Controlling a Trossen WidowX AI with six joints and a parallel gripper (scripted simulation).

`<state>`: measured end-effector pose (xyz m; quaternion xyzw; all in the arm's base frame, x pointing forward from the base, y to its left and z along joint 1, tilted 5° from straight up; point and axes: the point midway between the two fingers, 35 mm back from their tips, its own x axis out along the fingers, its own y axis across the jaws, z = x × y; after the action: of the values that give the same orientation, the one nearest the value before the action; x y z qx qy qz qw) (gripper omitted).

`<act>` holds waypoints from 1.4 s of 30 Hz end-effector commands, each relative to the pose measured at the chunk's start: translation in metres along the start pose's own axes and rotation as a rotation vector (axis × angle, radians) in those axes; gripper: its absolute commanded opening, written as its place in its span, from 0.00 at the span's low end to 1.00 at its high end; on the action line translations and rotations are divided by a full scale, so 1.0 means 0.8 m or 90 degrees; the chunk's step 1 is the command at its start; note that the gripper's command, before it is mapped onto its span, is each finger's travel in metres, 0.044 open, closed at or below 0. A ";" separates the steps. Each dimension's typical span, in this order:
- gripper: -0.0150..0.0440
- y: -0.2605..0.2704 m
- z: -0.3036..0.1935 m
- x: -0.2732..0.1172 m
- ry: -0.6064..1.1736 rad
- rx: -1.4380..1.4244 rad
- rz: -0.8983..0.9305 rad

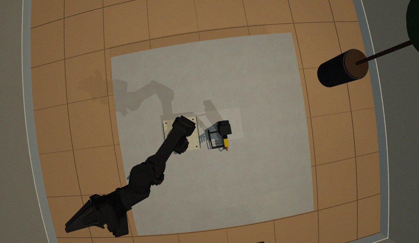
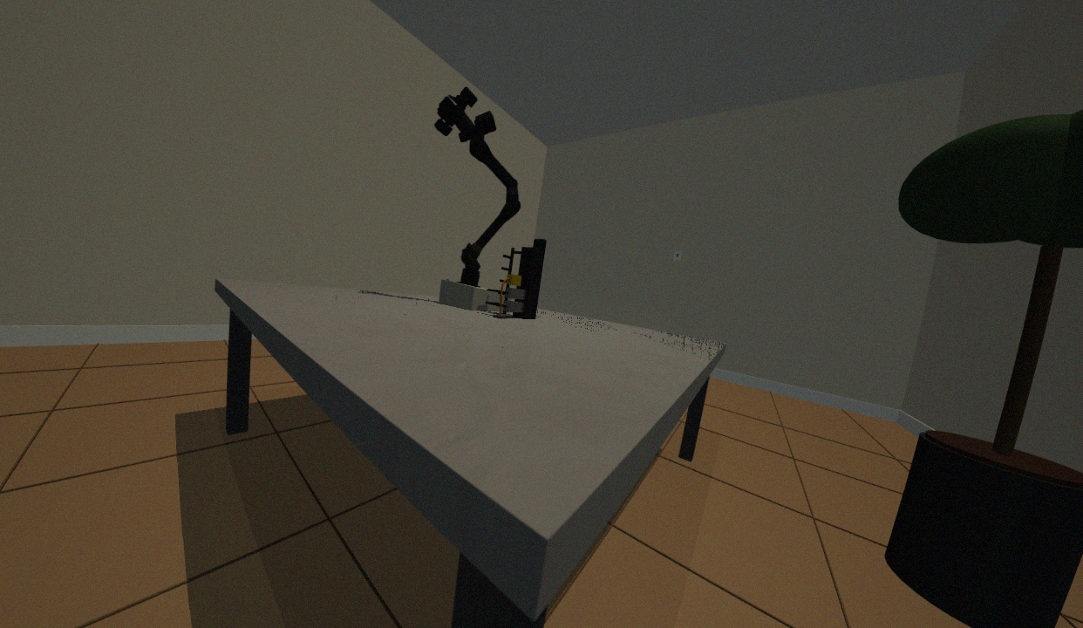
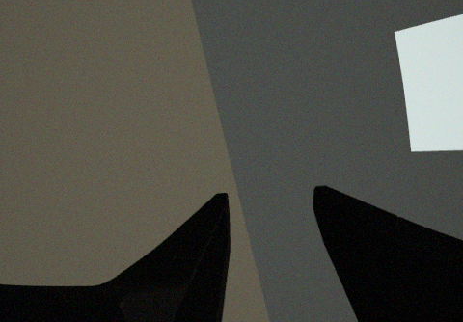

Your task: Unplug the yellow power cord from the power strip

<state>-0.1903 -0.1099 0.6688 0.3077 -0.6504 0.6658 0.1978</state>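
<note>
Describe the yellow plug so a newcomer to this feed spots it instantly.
Start at the grey table; near its middle, beside the arm's pale base plate, stands a black power strip. The plug juts from the strip: the only yellow piece among dark prongs.

The black arm (image 2: 494, 202) is reaching high toward the ceiling, its gripper (image 2: 449, 117) pointing away from the grey table (image 2: 466, 406). Far below the gripper, just beside the arm's white base (image 2: 460, 294), the black power strip (image 2: 534, 278) is standing upright, carrying the yellow plug (image 2: 513, 279) on its side
</note>
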 end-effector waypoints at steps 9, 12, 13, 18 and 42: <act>0.53 0.076 0.189 -0.059 -0.285 0.350 0.213; 0.53 0.077 0.230 -0.091 -0.347 0.419 0.273; 0.53 0.076 0.240 -0.101 -0.364 0.437 0.290; 0.53 0.078 0.274 -0.134 -0.416 0.493 0.354; 0.53 0.079 0.401 -0.530 -0.613 0.672 1.133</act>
<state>0.0974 -0.3808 0.3590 0.0737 -0.2859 0.6037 -0.7406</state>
